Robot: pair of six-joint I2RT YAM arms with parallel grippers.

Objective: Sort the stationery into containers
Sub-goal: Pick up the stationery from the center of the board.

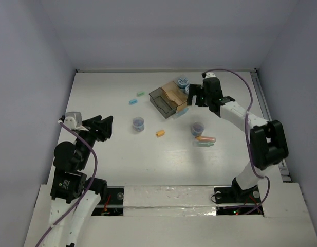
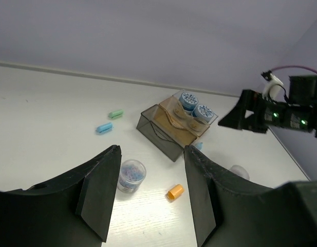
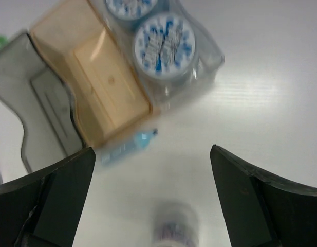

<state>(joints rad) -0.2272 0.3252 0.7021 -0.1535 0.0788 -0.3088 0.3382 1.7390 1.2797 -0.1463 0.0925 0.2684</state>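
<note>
Jaws of the right gripper (image 3: 153, 206) stand wide apart and hold nothing, with one dark finger at each lower corner of the right wrist view. Above them sit the containers (image 3: 96, 87): a grey box at left, a tan box in the middle, and a clear box at upper right with two blue-and-white rolls (image 3: 165, 43) inside. We see a light blue stick (image 3: 128, 145) on the table just below the tan box, up and slightly left of the gap between the jaws. Its long axis runs nearly left to right, rising a little toward the right. We judge that it lies almost along the line on which the jaws close, so the gripper would need to turn to span its short side. A blurred small cylinder (image 3: 174, 226) lies at bottom centre. In the top view the left gripper (image 1: 104, 126), jaws partly apart and empty, sits at far left, so the right gripper is much nearer.
</note>
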